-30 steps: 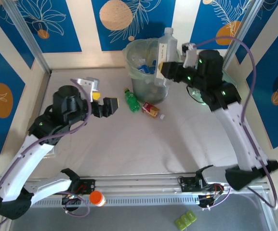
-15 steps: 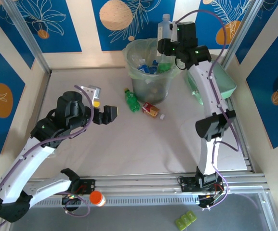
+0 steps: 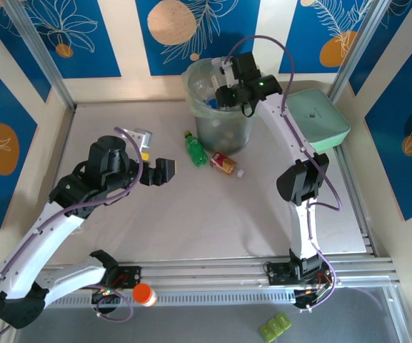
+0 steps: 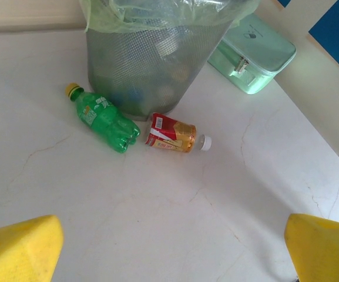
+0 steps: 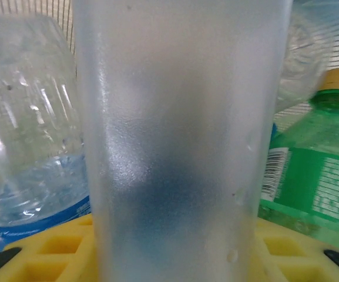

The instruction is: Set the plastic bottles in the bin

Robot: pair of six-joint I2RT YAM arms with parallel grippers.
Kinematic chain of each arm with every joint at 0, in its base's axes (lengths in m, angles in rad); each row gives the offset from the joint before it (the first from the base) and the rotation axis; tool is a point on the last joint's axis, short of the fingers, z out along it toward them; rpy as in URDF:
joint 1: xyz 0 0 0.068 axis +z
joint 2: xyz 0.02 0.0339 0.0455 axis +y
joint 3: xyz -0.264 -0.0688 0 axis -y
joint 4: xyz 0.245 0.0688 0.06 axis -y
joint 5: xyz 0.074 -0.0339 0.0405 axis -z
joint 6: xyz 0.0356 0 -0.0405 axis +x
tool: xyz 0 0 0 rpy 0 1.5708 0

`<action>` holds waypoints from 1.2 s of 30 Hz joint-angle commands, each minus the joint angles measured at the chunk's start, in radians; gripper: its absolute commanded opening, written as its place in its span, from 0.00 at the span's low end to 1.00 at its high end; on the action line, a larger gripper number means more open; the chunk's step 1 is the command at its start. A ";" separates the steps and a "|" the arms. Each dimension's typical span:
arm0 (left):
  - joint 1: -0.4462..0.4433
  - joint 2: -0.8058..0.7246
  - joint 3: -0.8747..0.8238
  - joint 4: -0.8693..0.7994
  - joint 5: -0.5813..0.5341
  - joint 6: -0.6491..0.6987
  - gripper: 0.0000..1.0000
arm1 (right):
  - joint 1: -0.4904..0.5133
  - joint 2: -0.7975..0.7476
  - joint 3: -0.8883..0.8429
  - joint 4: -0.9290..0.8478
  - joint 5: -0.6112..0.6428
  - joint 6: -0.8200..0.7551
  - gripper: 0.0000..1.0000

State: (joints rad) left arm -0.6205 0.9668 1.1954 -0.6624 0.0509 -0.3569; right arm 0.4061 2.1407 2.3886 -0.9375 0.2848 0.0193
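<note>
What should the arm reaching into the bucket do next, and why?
Probably open the right gripper and let go. It grips a frosted clear bottle down inside the bin, with other bottles right beside it, so the bottle should simply drop in.

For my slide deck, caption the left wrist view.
Green bottle and red-labelled bottle lying beside the bin, mint box behind.

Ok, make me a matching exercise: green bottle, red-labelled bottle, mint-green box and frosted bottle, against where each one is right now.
1. green bottle
2. red-labelled bottle
3. mint-green box
4. frosted bottle

a. in the right gripper
b. lying on the table, white cap
c. right of the bin, closed
d. lying on the table, yellow cap

Pairs: 1-d, 2-b, 3-c, 4-a.
</note>
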 commanded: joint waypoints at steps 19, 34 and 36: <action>-0.004 0.008 -0.019 0.010 -0.044 0.010 0.97 | -0.049 0.063 0.279 -0.036 -0.148 0.042 0.65; -0.005 0.003 -0.037 0.005 -0.069 -0.020 0.97 | -0.052 0.206 0.260 -0.093 -0.165 0.083 0.36; -0.004 0.003 -0.037 0.004 -0.079 -0.025 0.97 | -0.046 0.190 0.261 -0.091 -0.138 0.073 0.36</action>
State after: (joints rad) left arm -0.6205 0.9802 1.1656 -0.6598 -0.0059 -0.3664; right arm 0.3573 2.3325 2.6732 -0.9318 0.1211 0.1047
